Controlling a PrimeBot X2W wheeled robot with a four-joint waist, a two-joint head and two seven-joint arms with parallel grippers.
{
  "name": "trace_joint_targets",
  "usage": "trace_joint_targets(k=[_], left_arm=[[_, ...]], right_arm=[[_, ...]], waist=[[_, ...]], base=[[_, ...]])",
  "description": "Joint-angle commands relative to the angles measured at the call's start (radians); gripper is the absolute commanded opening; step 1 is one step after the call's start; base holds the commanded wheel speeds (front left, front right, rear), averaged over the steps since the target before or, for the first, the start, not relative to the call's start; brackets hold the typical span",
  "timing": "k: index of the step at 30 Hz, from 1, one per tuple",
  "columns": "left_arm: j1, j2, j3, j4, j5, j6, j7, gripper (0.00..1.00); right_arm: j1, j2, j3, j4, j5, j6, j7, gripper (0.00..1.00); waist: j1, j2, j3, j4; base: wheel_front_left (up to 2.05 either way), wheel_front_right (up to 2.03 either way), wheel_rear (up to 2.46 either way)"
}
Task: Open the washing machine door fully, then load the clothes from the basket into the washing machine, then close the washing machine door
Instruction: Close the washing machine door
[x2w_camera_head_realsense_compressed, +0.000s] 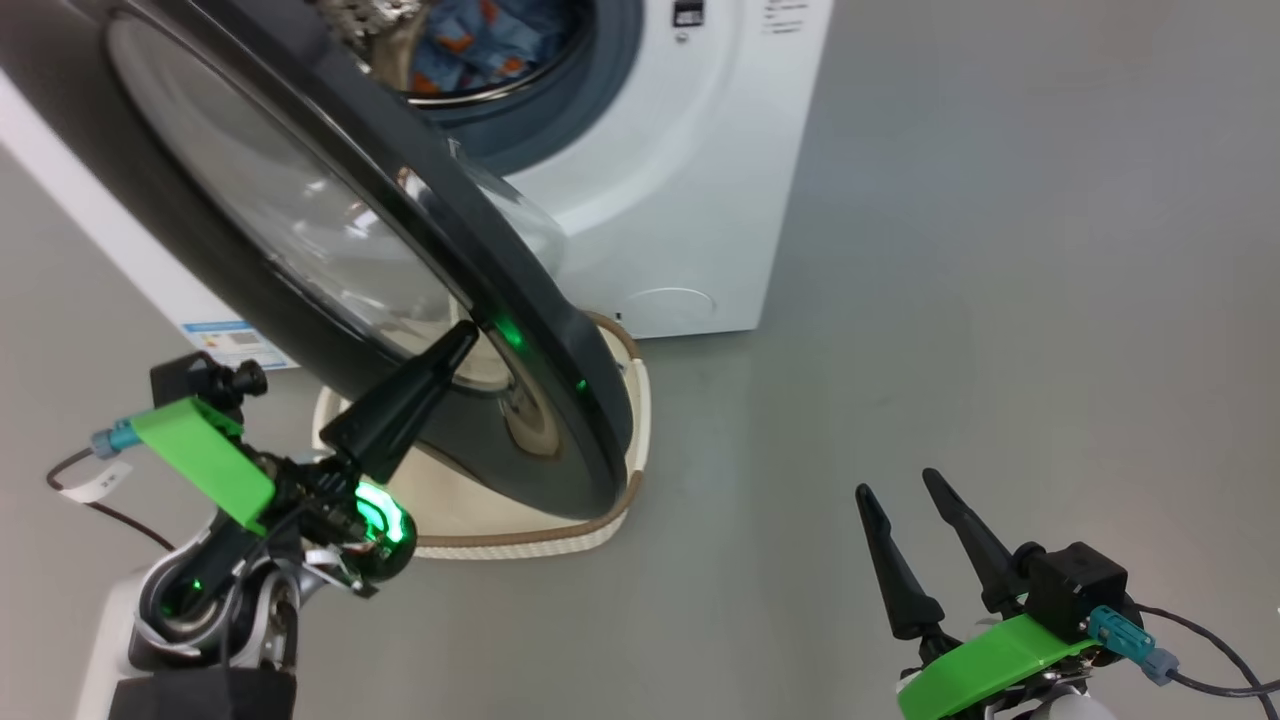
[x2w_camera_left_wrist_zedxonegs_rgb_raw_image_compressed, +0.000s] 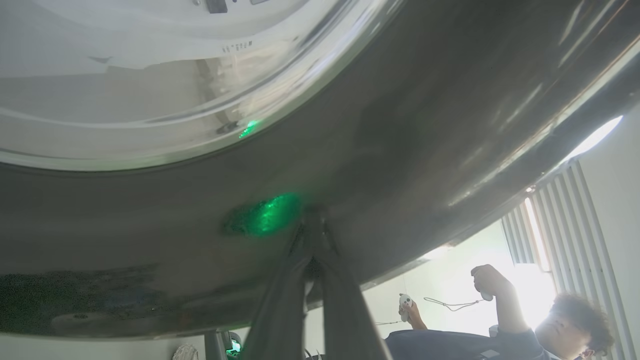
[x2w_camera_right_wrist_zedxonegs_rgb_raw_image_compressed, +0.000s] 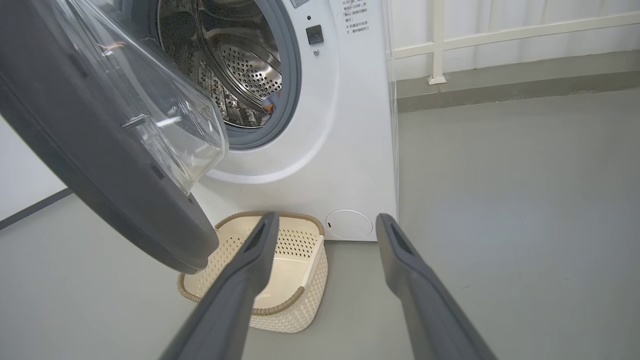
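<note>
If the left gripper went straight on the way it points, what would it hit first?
The washing machine door: the shut left gripper points its tips at the door's glossy black outer face and seems to be right against it, though actual contact is hard to confirm.

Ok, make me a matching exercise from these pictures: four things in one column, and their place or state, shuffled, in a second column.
Column one:
1. left gripper
2. right gripper
3. basket
4. blue garment

Column two:
A. in the drum
B. open, holding nothing
C. shut, tips against the door
D. on the floor, under the door's lower edge

Pairs: 1-C, 2-B, 3-D, 4-A
</note>
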Motion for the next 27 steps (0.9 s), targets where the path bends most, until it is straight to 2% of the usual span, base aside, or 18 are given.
trace_joint_targets(k=[1, 8, 16, 27], left_arm=[[-0.042, 0.013, 0.025, -0.014, 0.009, -0.008, -0.009, 0.00], [-0.112, 0.013, 0.041, 0.046, 0.015, -0.020, -0.070, 0.00], [-0.180, 0.013, 0.053, 0.109, 0.035, -0.026, -0.150, 0.00], [-0.235, 0.013, 0.054, 0.130, 0.045, -0.028, -0.179, 0.00]], right_arm=[[-0.030, 0.004, 0.024, -0.029, 0.010, 0.002, -0.012, 1.00], [-0.037, 0.004, 0.024, -0.045, 0.011, 0.002, -0.012, 1.00], [-0.049, 0.004, 0.028, -0.051, 0.017, 0.002, -0.012, 1.00], [-0.066, 0.004, 0.036, -0.053, 0.018, 0.002, -0.012, 1.00]], waist=[[0.0000, 0.0000, 0.029, -0.047], [0.0000, 0.0000, 0.058, -0.087], [0.0000, 0.0000, 0.078, -0.101], [0.0000, 0.0000, 0.104, -0.120]], base=[[0.00, 0.00, 0.00], [0.00, 0.00, 0.00], [0.00, 0.00, 0.00], [0.00, 0.00, 0.00]])
